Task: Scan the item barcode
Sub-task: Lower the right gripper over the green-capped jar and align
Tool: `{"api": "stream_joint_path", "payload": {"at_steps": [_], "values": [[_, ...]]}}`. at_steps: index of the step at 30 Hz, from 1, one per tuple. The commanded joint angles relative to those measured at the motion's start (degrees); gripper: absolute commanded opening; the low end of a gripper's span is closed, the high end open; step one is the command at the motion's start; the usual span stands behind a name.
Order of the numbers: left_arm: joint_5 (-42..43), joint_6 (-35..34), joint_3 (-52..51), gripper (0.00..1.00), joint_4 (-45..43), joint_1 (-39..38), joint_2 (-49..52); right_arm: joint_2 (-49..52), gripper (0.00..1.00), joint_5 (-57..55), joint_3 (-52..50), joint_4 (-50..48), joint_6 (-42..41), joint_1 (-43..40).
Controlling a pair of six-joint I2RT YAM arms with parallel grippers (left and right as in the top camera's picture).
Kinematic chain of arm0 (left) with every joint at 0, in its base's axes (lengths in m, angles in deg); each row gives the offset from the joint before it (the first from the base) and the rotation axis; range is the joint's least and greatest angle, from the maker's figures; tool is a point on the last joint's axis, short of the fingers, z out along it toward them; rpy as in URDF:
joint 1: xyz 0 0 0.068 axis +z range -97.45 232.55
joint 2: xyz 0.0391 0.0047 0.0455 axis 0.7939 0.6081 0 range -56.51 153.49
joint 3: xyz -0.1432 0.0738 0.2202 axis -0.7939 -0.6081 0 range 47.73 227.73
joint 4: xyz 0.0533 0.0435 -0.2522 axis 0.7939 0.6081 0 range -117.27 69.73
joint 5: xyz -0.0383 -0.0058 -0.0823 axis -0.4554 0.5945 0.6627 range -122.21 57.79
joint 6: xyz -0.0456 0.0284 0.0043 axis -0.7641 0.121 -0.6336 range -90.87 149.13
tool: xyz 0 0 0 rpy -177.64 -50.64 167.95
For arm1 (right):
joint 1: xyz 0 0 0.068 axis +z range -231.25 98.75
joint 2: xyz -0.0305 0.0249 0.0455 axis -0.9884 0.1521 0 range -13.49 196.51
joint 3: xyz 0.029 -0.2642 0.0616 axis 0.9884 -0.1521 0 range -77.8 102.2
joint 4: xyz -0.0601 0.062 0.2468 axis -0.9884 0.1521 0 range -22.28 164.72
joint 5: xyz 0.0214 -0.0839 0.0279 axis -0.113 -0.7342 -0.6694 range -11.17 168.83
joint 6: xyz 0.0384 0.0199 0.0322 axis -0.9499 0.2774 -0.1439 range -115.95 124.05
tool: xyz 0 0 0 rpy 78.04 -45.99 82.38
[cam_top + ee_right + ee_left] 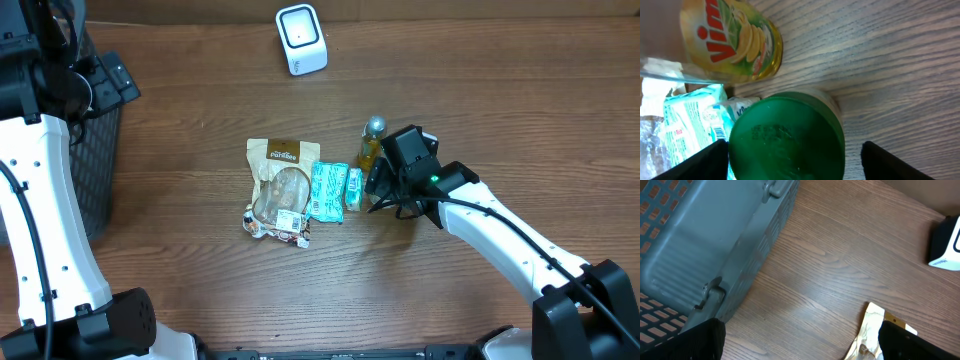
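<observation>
A round green lid [787, 135] of a container stands between the fingers of my right gripper [795, 162], seen from above in the right wrist view. The jaws are open: the left fingertip [710, 162] is at the lid's edge and the right one stands well clear. In the overhead view my right gripper [385, 185] hides this container. Just behind it is a yellow Vim bottle [732, 40] [372, 140]. A teal packet [690, 125] with a small barcode lies to the left. My left gripper [800, 345] hangs open over bare wood, far from these items.
A white scanner [301, 38] stands at the back of the table. A tan snack bag [280, 185] and two teal packets [328, 190] lie mid-table. A dark mesh basket [100, 150] stands at the left edge, close under my left wrist.
</observation>
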Motion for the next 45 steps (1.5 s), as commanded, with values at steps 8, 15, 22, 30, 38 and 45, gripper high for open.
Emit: {"api": "stream_joint_path", "payload": {"at_steps": [8,15,22,30,38,45], "values": [[0.28,0.2,0.44,0.99,-0.07,-0.04,0.33,0.02,0.75,-0.63,-0.5,0.48,-0.02,0.17],[0.28,0.2,0.44,1.0,-0.07,-0.04,0.33,0.0,0.68,-0.61,-0.35,2.97,2.84,0.07],[0.28,0.2,0.44,1.0,-0.07,-0.04,0.33,-0.07,0.61,-0.59,1.27,7.32,10.1,0.07],[0.28,0.2,0.44,1.0,-0.07,-0.04,0.33,-0.07,0.63,0.02,3.1,15.34,22.95,0.07],[0.28,0.2,0.44,1.0,-0.07,-0.04,0.33,-0.07,1.0,-0.15,3.1,15.98,24.09,0.07],[0.28,0.2,0.44,1.0,-0.07,-0.04,0.33,-0.07,1.0,-0.59,3.1,15.15,9.77,0.07]]}}
